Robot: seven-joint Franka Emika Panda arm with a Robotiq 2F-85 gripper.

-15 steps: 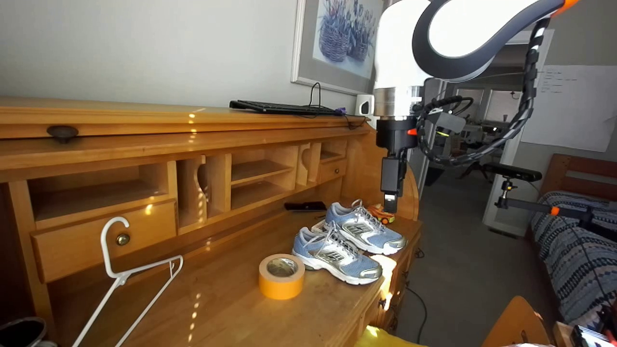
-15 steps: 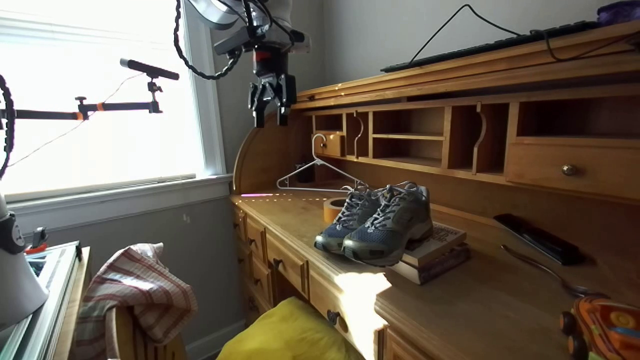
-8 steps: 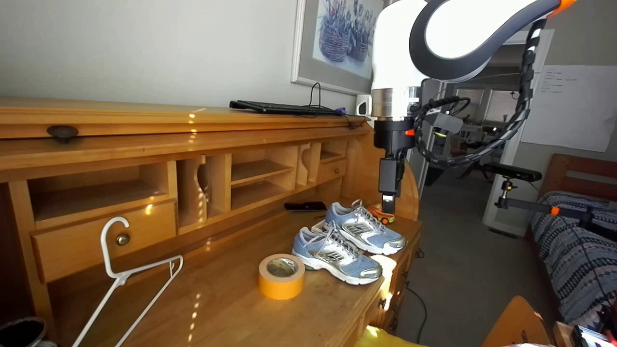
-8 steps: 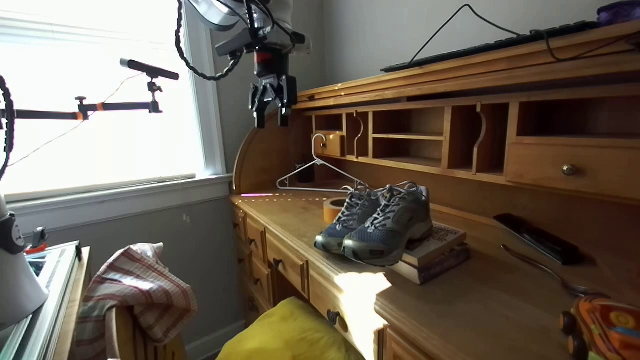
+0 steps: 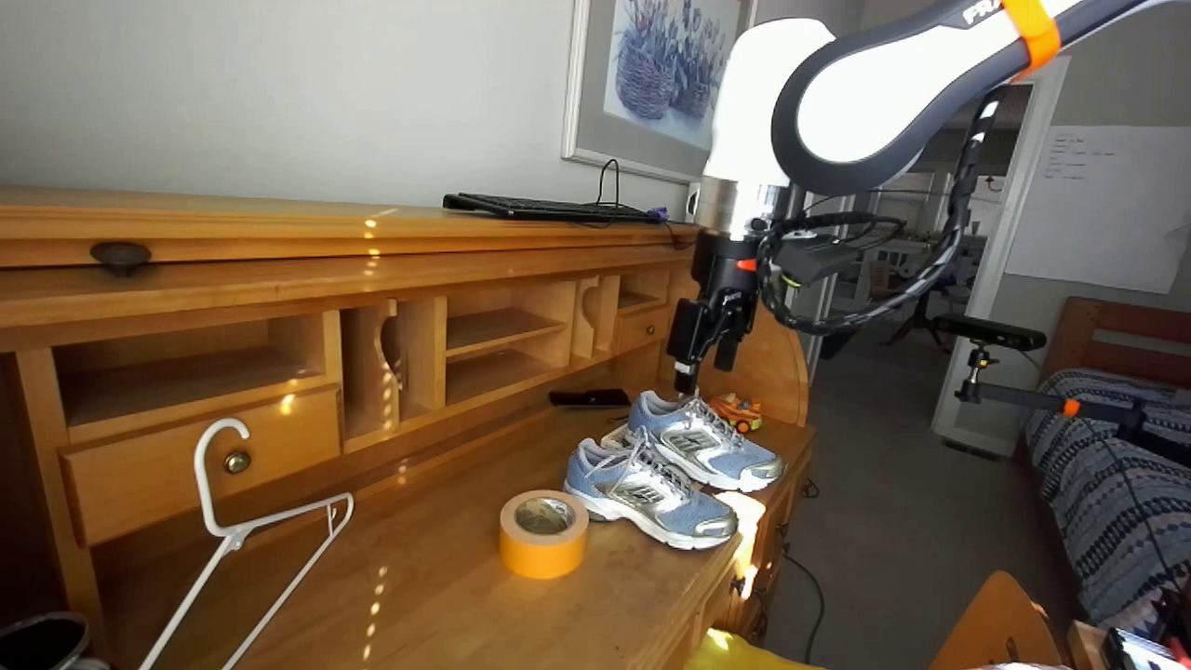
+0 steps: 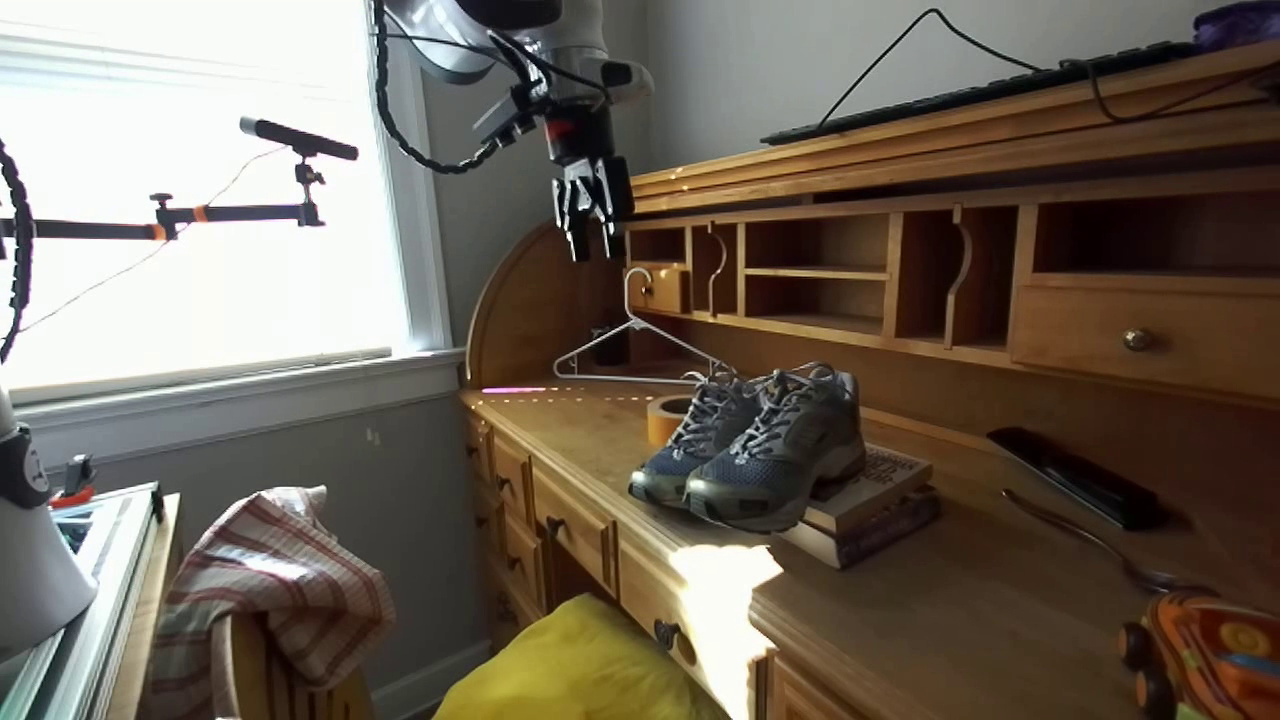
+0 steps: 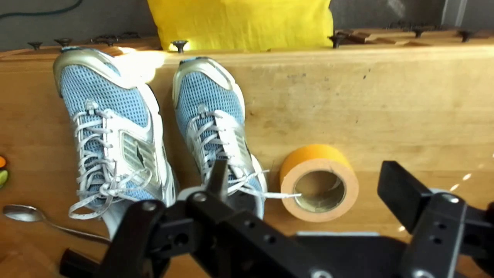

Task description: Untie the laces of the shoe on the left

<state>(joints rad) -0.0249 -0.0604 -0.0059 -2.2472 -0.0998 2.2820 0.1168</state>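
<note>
Where shoes (image 7: 115,133) stand, tape (image 5: 544,557) beside, books (image 6: 880,486), spoon (image 7: 25,213)

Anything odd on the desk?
In an exterior view, the nearer silver-blue mesh shoe seems propped on stacked pale-topped books: odd footing. In the wrist view, its twin trails a loose pale lace end overlapping the round orange tape roll.

Bright window (image 6: 220,275), grey wall (image 6: 430,480); sun patch (image 6: 725,580) on wooden desk (image 6: 960,620); patterned bedspread (image 5: 1107,493).

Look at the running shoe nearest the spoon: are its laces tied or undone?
Tied: in the wrist view, its shoelaces are knotted, looping out on both sides.
</note>
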